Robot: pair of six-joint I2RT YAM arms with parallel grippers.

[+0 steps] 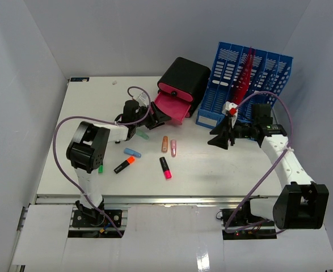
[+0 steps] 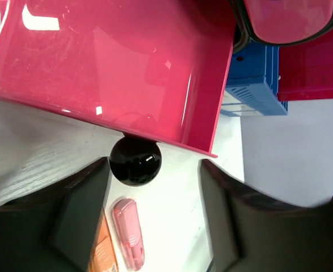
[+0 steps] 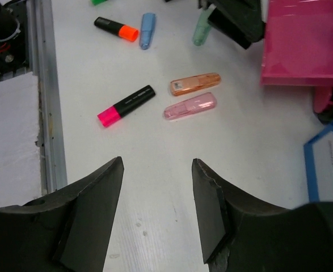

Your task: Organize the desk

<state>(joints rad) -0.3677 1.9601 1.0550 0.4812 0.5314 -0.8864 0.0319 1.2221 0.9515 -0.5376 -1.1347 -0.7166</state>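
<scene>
The left fingers stand apart and grasp nothing. Just ahead of their tips, toward the left of the frame, is the black knob of a pink drawer, which is pulled out of a black box at the top centre of the overhead view. The part of the drawer floor that shows is bare. The right fingers are likewise spread and empty, hanging over bare counter at centre right, in front of a blue rack. The counter fills the middle of the overhead view between grey walls, with its rail along the lower edge. By my reading the tidying has hardly begun: the drawer is open and ready, but no marker shows inside it, and all of them lie scattered left of centre. There are seven markers: an orange-tipped highlighter, a pink-tipped highlighter, a blue marker, a mint marker, an orange marker, a pale pink marker and a green marker partly hidden by the left arm. There is one box with two drawers, and one rack holding something red. What seems left is gathering all seven and closing the drawer.
</scene>
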